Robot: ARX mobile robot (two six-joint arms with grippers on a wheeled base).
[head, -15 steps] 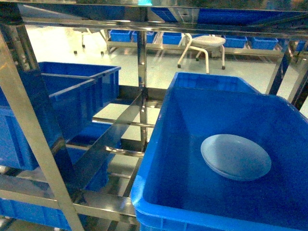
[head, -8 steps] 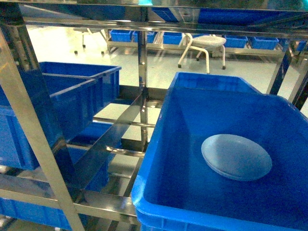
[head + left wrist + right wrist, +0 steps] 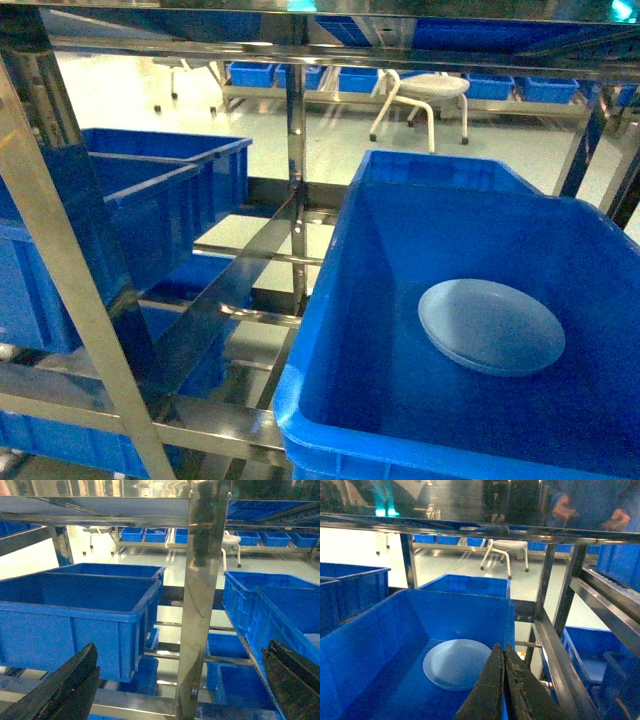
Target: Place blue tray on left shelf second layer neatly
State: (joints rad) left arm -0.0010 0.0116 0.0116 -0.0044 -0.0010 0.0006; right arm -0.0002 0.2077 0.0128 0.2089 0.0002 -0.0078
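The blue tray [image 3: 491,327] is a pale round dish lying flat on the floor of a deep dark-blue crate [image 3: 340,290] on the right side of the steel rack. In the right wrist view the tray [image 3: 454,663] lies just beyond and left of my right gripper [image 3: 501,649], which is shut with nothing in it and hovers above the crate, apart from the tray. My left gripper [image 3: 182,647] is open and empty, facing a rack post [image 3: 200,605]. The left shelf's flat rails [image 3: 225,295] run at mid-height in the left bay. Neither gripper shows in the head view.
Two dark-blue crates [image 3: 130,210] sit in the left bay, seen also as crates [image 3: 80,610] in the left wrist view. A vertical post [image 3: 294,160] divides the bays. A steel tier [image 3: 470,527] spans overhead. A white stool [image 3: 425,95] stands on the floor beyond.
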